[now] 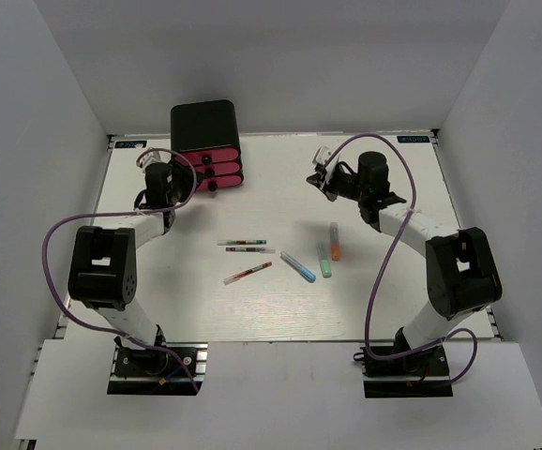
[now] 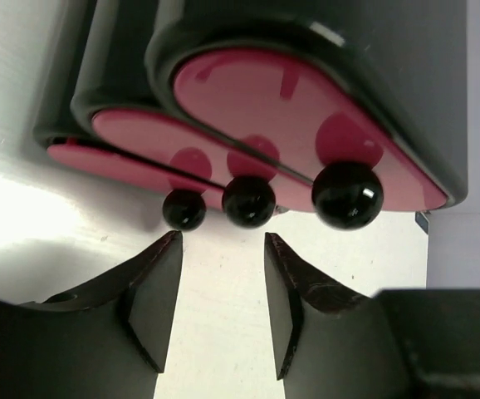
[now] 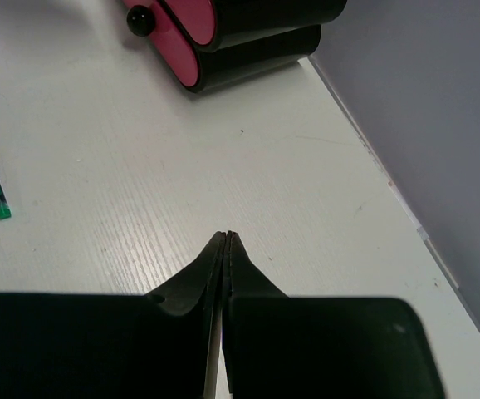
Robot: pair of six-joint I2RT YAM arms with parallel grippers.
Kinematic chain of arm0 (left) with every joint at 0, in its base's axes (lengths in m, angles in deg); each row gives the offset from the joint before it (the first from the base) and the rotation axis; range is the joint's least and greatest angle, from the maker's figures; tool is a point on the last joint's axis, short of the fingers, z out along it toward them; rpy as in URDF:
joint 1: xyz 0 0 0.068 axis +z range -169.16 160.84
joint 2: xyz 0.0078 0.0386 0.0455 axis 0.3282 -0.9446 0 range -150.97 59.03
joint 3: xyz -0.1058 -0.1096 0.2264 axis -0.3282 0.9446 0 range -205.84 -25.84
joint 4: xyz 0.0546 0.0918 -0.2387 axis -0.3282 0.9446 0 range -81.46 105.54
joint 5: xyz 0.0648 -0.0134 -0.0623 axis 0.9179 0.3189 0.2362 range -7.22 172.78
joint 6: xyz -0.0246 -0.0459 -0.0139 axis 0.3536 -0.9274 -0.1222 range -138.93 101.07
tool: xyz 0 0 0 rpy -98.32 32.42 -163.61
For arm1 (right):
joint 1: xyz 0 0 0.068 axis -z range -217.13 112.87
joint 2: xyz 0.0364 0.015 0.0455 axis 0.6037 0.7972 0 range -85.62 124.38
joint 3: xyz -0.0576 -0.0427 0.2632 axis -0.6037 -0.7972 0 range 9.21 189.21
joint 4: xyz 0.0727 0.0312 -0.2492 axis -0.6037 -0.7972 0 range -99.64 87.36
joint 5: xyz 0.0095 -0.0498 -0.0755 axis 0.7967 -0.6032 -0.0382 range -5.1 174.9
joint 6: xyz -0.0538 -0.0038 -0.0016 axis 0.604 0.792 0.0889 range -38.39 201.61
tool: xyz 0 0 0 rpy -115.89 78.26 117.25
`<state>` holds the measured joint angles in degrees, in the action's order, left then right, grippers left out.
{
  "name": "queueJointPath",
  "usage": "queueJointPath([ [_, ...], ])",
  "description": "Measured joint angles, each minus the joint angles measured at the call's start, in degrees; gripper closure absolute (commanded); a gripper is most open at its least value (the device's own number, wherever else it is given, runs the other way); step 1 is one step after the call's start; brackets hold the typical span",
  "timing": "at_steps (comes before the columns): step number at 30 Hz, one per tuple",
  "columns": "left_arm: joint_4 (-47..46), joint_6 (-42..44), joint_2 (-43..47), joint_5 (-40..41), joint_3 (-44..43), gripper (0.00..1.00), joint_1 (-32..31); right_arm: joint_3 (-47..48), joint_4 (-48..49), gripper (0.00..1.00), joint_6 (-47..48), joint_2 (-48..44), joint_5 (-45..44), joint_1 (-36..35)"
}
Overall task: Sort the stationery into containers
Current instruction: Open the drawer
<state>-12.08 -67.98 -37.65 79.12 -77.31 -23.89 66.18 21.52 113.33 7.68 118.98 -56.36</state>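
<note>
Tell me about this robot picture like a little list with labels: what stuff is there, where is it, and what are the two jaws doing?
cabinet: black, far left of the table
drawers: three, pink, each with a round black knob, look shut
pens: two whitish pens and a red pen, mid-table
markers: blue marker, green marker, orange marker, right of the pens
left jaws: open, empty, facing the knobs, not touching
right jaws: shut, empty, above bare table
</note>
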Motion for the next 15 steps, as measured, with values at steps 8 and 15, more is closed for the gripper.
queueJointPath([
  [8, -1.68, -0.42, -4.33, -1.70, -3.08, 0.41, 0.00, -0.92, 0.46, 0.98, 0.13, -0.15, 0.00, 0.83],
  [15, -3.91, -1.46, -7.19, -3.67, -3.65, 0.40, 0.00, -1.51, 0.90, 0.98, 0.24, -0.20, 0.02, 1.49],
])
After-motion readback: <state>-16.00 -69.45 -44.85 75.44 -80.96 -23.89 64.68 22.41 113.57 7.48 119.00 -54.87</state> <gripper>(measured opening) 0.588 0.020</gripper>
